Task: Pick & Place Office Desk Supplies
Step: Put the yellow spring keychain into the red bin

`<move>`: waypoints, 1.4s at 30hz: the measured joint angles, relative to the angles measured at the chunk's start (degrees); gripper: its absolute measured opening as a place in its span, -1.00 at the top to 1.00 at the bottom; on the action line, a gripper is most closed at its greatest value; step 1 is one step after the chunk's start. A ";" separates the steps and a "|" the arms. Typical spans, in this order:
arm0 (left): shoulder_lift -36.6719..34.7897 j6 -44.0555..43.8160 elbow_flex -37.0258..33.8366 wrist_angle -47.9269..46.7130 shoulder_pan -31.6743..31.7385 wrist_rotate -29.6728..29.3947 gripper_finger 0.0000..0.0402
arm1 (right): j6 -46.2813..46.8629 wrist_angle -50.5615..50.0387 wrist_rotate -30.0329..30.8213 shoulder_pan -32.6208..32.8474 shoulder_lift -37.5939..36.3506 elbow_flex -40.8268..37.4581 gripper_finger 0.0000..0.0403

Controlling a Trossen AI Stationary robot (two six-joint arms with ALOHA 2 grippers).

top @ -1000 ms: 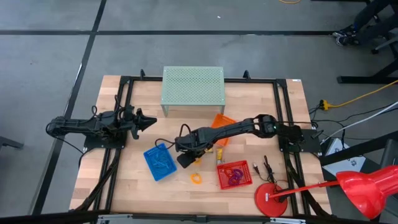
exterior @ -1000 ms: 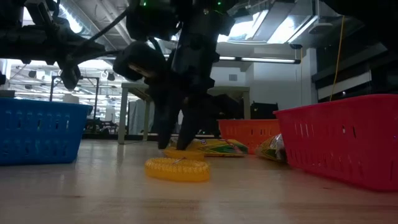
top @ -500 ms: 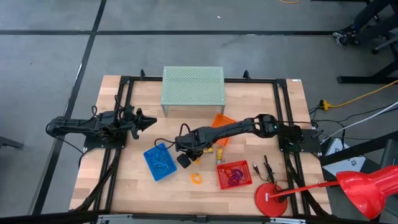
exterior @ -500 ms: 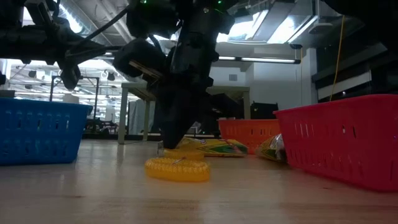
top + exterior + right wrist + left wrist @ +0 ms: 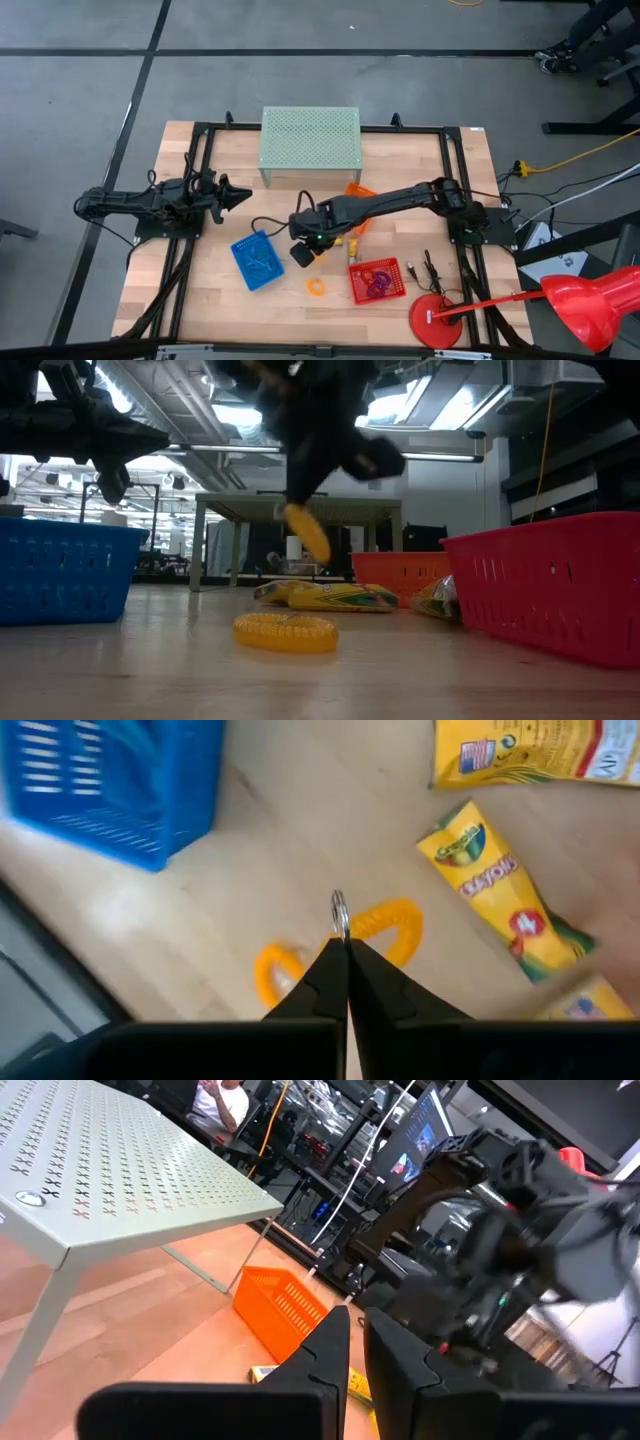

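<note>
My right gripper [image 5: 304, 252] hangs over the middle of the table, shut on an orange coiled loop [image 5: 307, 532] that dangles above the wood. A second orange loop [image 5: 285, 632] lies flat on the table nearer the front edge, and it also shows as the second loop [image 5: 317, 287] in the high view. Yellow crayon boxes [image 5: 505, 890] lie just beyond the gripper. My left gripper [image 5: 242, 195] waits shut at the table's left side, pointing level, with nothing between its fingers. My right gripper pinches the loop at its small metal ring [image 5: 340, 912] between the two fingertips. The fingers come from above, slanting steeply down. The orange coil [image 5: 388, 932] hangs below the fingertips, lifted clear of the table.
A blue basket [image 5: 257, 260] stands left of the right gripper, a red basket [image 5: 378, 281] right of it and an orange basket [image 5: 356, 199] behind it. A pale green perforated stand [image 5: 310, 140] is at the far edge. A big red round-based object [image 5: 437, 320] is at the near right corner.
My right gripper has shut on the orange loop on the table and then risen, lifting the loop clear so that it hangs below the fingers. The other loop has stayed flat on the table.
</note>
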 joint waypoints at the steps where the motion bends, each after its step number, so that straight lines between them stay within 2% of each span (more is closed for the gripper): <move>1: 0.00 0.00 0.00 0.02 0.00 0.00 0.84 | 0.34 -0.12 0.15 0.21 -0.94 0.00 1.00; 10: 0.00 0.00 0.00 0.02 0.00 0.00 0.84 | 4.25 -5.54 5.01 4.17 -11.76 0.02 1.00; 19: 0.00 0.00 0.00 0.01 0.00 0.00 0.84 | 11.72 -18.50 11.43 10.40 -21.73 0.07 1.00; 26: 0.00 0.00 0.01 0.02 0.00 0.00 0.84 | 18.85 -24.37 12.29 17.12 -22.59 0.07 1.00; 32: 0.00 0.00 0.01 0.02 0.00 0.00 0.84 | 22.04 -25.79 13.48 19.76 -20.38 0.02 1.00; 36: 0.00 0.00 0.00 0.02 0.00 0.00 0.84 | 23.56 -22.00 13.16 20.70 -20.15 -5.25 1.00; 42: 0.00 0.00 0.00 0.07 0.00 0.00 0.84 | 27.53 -4.47 10.17 22.43 -22.17 -21.22 1.00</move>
